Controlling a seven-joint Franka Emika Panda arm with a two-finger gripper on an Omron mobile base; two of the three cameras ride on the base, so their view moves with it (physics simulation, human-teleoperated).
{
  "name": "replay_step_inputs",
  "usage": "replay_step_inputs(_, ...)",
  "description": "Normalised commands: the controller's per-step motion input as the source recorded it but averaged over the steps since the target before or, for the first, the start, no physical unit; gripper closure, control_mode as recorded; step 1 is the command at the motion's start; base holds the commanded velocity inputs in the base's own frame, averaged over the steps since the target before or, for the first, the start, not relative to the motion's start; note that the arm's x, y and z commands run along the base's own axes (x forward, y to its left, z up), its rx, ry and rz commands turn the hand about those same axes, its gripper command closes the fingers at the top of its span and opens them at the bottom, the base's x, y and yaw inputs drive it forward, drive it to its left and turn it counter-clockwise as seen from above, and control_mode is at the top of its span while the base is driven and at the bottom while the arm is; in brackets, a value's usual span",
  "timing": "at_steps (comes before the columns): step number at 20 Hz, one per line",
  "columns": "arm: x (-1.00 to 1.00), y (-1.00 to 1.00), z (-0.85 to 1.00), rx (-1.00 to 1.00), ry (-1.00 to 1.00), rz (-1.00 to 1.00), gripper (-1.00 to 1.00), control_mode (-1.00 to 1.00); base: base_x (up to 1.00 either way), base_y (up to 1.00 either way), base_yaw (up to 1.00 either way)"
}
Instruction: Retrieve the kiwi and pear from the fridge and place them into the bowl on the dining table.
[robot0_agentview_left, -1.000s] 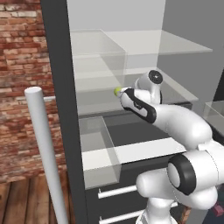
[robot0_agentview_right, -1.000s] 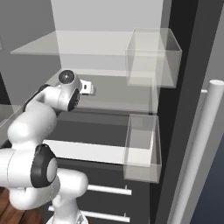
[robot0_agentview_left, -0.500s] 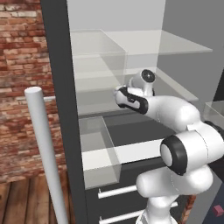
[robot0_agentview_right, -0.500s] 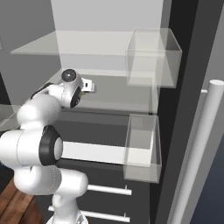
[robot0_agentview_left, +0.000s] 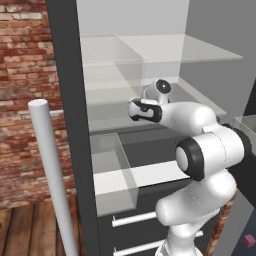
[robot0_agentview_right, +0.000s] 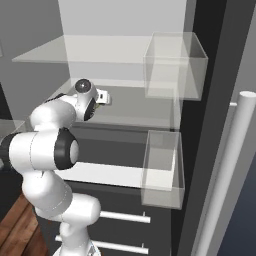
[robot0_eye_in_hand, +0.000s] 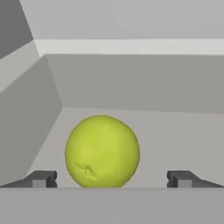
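White arm (robot0_agentview_left: 200, 150) reaching into the open fridge (robot0_agentview_left: 70, 125), jaws wide apart, pear (robot0_eye_in_hand: 102, 151) on a glass shelf (robot0_agentview_right: 130, 107) between the 2 fingertips (robot0_eye_in_hand: 41, 178), not gripped

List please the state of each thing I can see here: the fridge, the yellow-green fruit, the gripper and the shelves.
fridge: door open, inside exposed.
pear: resting on the fridge shelf, between the open fingers, not gripped.
gripper: open wide, reaching into the fridge at the pear.
glass shelves: in place, level.
door bins: clear, nothing seen inside.
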Motion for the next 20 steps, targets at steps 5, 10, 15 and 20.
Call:
replay_step_inputs(5, 0.44, 0.06, -0.15, 0.00, 0.00, 0.00, -1.00, -1.00, 0.00, 0.00, 0.00)
replay_step_inputs(10, 0.32, 0.05, -0.13, 0.00, 0.00, 0.00, -1.00, -1.00, 0.00, 0.00, 0.00)
replay_step_inputs(15, 0.02, 0.00, -0.18, 0.00, 0.02, -0.01, -1.00, -1.00, 0.00, 0.00, 0.00)
replay_step_inputs(20, 0.00, 0.00, -0.25, 0.00, 0.04, -0.02, -1.00, -1.00, 0.00, 0.00, 0.00)
